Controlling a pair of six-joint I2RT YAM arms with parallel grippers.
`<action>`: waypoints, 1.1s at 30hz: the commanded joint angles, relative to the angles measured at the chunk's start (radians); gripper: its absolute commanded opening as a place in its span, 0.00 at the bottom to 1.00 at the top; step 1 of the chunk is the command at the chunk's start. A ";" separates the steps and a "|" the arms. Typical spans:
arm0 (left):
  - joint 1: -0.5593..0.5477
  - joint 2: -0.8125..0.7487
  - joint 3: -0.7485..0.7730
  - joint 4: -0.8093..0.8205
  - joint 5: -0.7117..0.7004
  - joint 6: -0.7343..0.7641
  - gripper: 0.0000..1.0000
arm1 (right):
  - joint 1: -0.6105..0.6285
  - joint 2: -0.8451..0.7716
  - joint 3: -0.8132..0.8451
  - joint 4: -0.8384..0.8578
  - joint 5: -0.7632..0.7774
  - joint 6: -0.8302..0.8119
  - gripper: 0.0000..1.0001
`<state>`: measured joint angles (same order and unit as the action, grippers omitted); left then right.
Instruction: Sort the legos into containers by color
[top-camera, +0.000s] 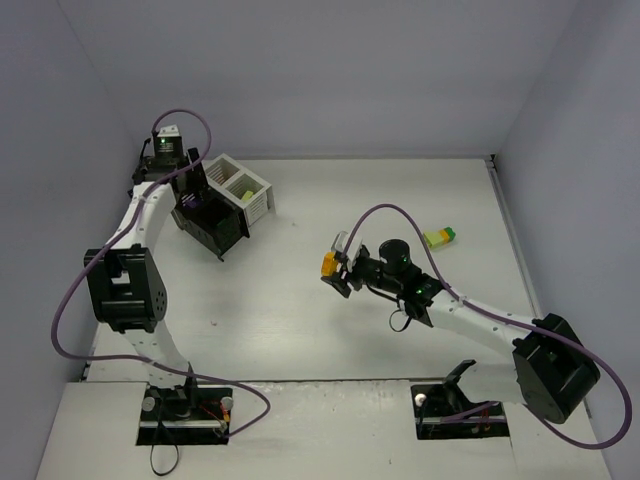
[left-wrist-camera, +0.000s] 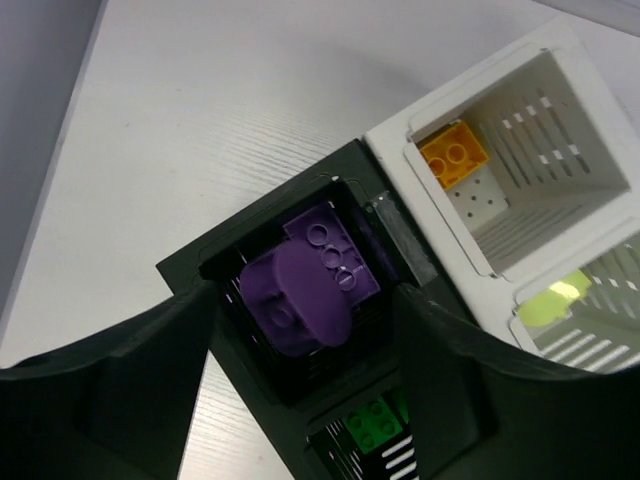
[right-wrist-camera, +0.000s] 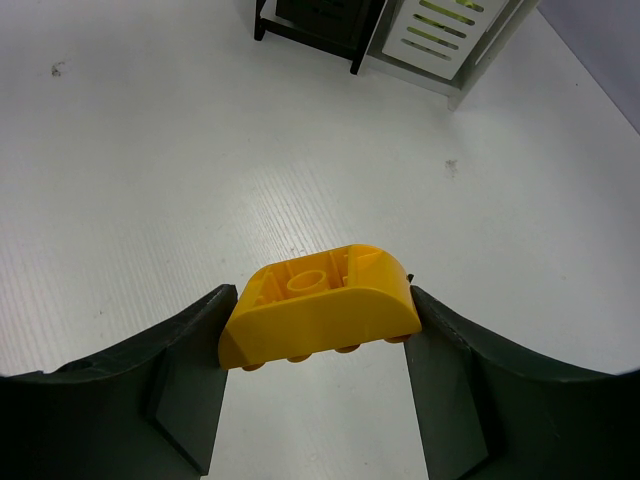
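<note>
Between the jaws of the right gripper (right-wrist-camera: 320, 305) we see an orange-yellow brick (right-wrist-camera: 318, 320) clenched at its two ends. Its long axis runs left to right across the wrist frame, straight from one finger to the other, hollow underside visible to the camera. The left gripper (left-wrist-camera: 305, 300) has its jaws spread and grasps nothing; between them, low in a black bin (left-wrist-camera: 185, 275), lie the purple bricks (left-wrist-camera: 310, 285), clear of both fingers. Just right of that bin in the left wrist view is a white bin (left-wrist-camera: 560, 90) holding a second orange brick (left-wrist-camera: 455, 152), which we judge to be where the carried one goes. From above, the containers (top-camera: 258, 190) sit at upper left, well apart from the right gripper at mid-frame, so the carry runs up and leftward; the left arm is the nearer one, but its jaws are empty. A lime-and-yellow pair (top-camera: 440, 237) lies on the table (top-camera: 300, 330) at right, nearer the right arm.
</note>
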<state>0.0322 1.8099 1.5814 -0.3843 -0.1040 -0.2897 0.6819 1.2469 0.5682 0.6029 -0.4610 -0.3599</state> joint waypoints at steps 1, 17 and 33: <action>-0.006 -0.132 0.028 0.019 0.059 -0.041 0.67 | -0.001 -0.029 0.015 0.093 -0.022 0.001 0.05; -0.469 -0.517 -0.250 0.004 0.596 -0.216 0.77 | 0.002 -0.098 -0.013 0.118 -0.067 -0.016 0.06; -0.735 -0.388 -0.221 -0.021 0.518 -0.197 0.77 | 0.002 -0.116 -0.027 0.120 -0.080 -0.014 0.07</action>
<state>-0.6865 1.4311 1.3071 -0.4377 0.4343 -0.4942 0.6823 1.1687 0.5343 0.6331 -0.5209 -0.3679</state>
